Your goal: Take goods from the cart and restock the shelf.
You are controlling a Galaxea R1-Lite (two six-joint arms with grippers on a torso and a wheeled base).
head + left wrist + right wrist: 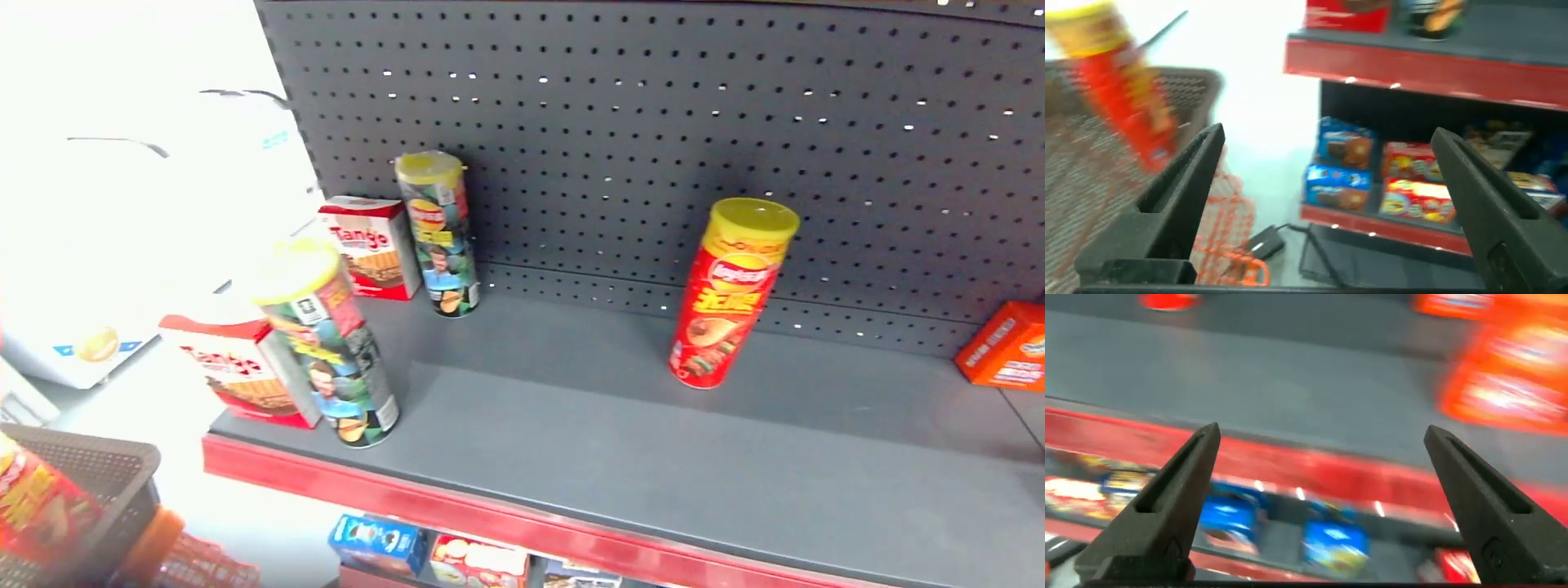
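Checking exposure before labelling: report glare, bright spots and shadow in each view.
Head view: the area left of the shelf is washed white; bright dots shine through the pegboard holes. Left wrist view: white glare behind the basket. Right wrist view: small glints under the shelf edge.

Grey shelf (620,441): red chip can (731,294), yellow lid, upright at centre. Left: near green can (335,359) & far green can (441,237) upright, each w/ red-white box beside. Orange box (1006,347) at right edge. Dark basket (110,469) near left.
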